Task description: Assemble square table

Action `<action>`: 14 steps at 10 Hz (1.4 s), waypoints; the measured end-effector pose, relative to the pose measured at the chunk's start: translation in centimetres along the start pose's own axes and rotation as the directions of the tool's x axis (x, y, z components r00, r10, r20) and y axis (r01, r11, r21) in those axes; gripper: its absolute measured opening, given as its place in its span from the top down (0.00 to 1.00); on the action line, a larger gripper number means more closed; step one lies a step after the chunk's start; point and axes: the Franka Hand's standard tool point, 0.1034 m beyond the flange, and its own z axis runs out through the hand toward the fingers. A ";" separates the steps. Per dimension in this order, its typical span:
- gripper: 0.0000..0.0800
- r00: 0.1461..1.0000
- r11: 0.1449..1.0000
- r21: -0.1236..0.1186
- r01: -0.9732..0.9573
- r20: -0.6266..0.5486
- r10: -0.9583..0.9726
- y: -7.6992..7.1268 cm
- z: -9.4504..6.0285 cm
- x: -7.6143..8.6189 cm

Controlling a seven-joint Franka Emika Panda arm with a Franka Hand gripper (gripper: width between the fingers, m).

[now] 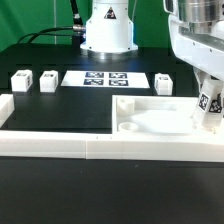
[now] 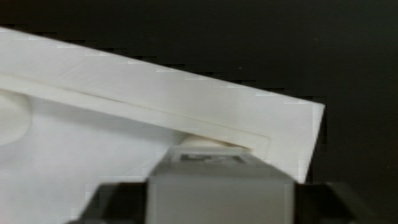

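**Position.** The slab (image 1: 145,112) lies flat on the black table (image 1: 60,115) in the lower right of the exterior view. Its recessed face is up and its near edge lies along the border wall (image 1: 60,145). It is square, so it has no long axis, and its sides run parallel to the wall.

**Gripper.** The gripper (image 1: 205,90) hangs over the slab at the exterior view's right and clamps the held leg block (image 1: 212,103). This block's long axis stands close to upright, and its tag faces the camera. Its lower end is at the slab's right-hand part.

**Other parts.** Two loose leg blocks (image 1: 20,80) (image 1: 47,80) sit at the exterior view's left of the marker board (image 1: 105,79), and a third (image 1: 165,83) sits at its right. All three are well apart from the slab. The robot base (image 1: 105,30) stands behind the board.

**View comparison.** Only the exterior view shows the loose blocks. Only the wrist view shows the grip itself:
- The dark fingers (image 2: 118,205) flank the held leg block (image 2: 214,185).
- The block's pale tip meets the slab (image 2: 107,120) near a corner, just inside the edge.
- Neither view shows whether the tip is seated in a hole.
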 end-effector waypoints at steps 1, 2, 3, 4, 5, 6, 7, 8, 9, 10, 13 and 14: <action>0.32 0.986 0.986 -0.016 0.165 0.001 -0.165 0.2 -0.1 0.3; 0.32 0.951 0.950 -0.040 0.310 0.009 -0.310 0.3 -0.3 -0.1; 0.21 0.918 0.917 -0.038 0.397 0.008 -0.397 0.1 -0.4 -0.4; 0.19 0.888 0.887 -0.039 0.461 0.012 -0.461 0.2 -0.2 -0.2; 0.19 0.851 0.850 -0.039 0.525 0.014 -0.525 0.2 -0.2 -0.1; 0.19 0.800 0.799 -0.037 0.600 0.018 -0.600 0.2 -0.2 -0.1; 0.19 0.736 0.735 -0.035 0.677 0.021 -0.677 0.3 -0.2 -0.1; 0.19 0.576 0.574 -0.053 0.817 0.020 -0.817 0.3 -0.3 0.5; 0.19 0.455 0.453 -0.059 0.890 0.016 -0.891 0.3 -0.4 0.7; 0.19 0.327 0.326 -0.067 0.943 -0.002 -0.945 0.1 -0.2 1.0; 0.37 0.306 0.307 -0.064 0.950 -0.016 -0.952 0.1 0.0 1.0; 0.37 0.320 0.320 -0.062 0.945 -0.017 -0.947 0.1 0.0 1.0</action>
